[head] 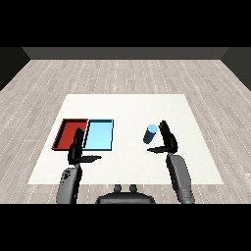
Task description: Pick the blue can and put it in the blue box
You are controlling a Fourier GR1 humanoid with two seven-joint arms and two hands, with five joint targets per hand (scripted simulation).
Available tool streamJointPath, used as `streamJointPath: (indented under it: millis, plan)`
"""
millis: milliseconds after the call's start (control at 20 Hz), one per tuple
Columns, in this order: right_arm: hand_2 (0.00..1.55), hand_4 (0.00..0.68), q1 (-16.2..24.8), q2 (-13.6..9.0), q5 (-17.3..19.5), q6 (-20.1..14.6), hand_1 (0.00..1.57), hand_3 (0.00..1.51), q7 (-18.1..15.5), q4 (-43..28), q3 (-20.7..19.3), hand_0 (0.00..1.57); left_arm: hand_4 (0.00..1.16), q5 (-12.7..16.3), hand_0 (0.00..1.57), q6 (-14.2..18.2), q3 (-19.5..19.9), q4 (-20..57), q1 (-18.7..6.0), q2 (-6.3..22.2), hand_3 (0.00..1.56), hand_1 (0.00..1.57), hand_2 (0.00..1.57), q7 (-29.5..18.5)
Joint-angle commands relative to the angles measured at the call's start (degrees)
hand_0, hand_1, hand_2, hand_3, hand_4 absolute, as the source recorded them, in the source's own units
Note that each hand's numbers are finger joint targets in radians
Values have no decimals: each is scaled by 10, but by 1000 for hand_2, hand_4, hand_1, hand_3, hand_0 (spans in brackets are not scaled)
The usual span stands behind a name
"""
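The blue can [150,134] stands upright on the white table [127,108], right of centre. My right hand [167,139] is just to its right, fingers straight and raised, thumb stretched left below the can; it is open and I cannot tell if it touches the can. The light blue tray [99,135] lies left of centre with nothing in it. My left hand [77,150] hovers at the front edge of the two trays, open, fingers pointing up and thumb out to the right.
A red tray [68,133] lies directly left of the light blue tray, their sides touching. The table's near edge runs beneath my forearms. Grey wooden floor surrounds the table.
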Motion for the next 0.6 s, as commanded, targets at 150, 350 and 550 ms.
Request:
streamJointPath:
  millis: [150, 350, 550]
  plan:
    - [0, 0, 1, 13, 18, -26, 0, 0, -12, 5, 7, 0, 0, -16, 0, 24, -12, 22, -34, -12, 0, 0, 0, 20]
    - [0, 0, -45, -17, -16, 13, 0, 0, -15, 92, -33, 0, 0, -12, 0, 20, -10, -9, -20, -6, 0, 0, 0, 24]
    - [0, 0, -47, -15, -16, -12, 0, 0, 5, 95, -39, 0, 0, -23, 0, 21, -16, -18, 15, -1, 0, 0, 0, 6]
